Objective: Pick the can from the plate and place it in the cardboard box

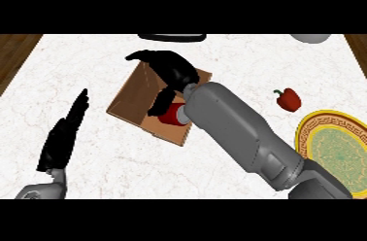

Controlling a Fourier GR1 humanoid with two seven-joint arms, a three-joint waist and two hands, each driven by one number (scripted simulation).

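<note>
A white marbled counter (237,55) carries the cardboard box (132,99). The red can (171,114) lies inside it, just beneath the right robot hand (172,70), whose thumb hangs by it; fingers extended, apparently clear. The left robot hand (63,135) rests open, farther off. The plate (323,126) sits behind the forearm.

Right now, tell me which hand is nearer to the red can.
Right. The right hand is over the cardboard box, its thumb reaching down beside the can. The left hand rests open on the counter, well off to the can's left, outside the box.
</note>
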